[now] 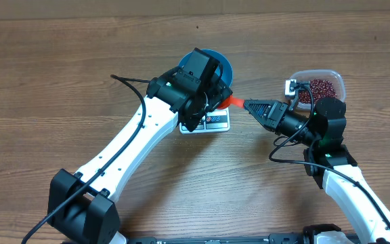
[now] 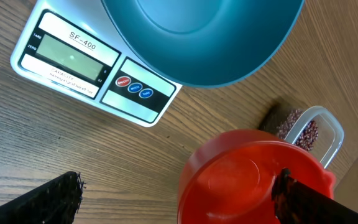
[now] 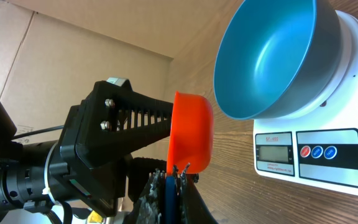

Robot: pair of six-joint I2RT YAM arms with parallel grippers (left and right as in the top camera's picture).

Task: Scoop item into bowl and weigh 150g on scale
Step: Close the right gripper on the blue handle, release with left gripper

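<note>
The blue bowl point(image 1: 223, 64) stands on the white scale point(image 1: 215, 123), and its inside point(image 3: 272, 56) shows no beans. My right gripper point(image 3: 178, 171) is shut on the blue handle point(image 3: 168, 200) of an orange-red scoop point(image 3: 191, 134), held just right of the scale point(image 3: 316, 155). No beans show in the scoop point(image 2: 241, 174). My left gripper point(image 2: 179, 202) is open, hovering over the scoop with its fingers point(image 2: 55, 199) wide apart, close to the scale point(image 2: 92, 68) and the bowl point(image 2: 204, 37). The dark red beans point(image 1: 321, 88) lie in a clear tub point(image 1: 336, 76) at the right.
The right arm point(image 1: 330, 135) reaches in from the lower right, beside the clear tub point(image 2: 331, 134). The left arm point(image 1: 134, 142) crosses the table from the lower left. A cardboard wall point(image 3: 73, 56) stands behind the table.
</note>
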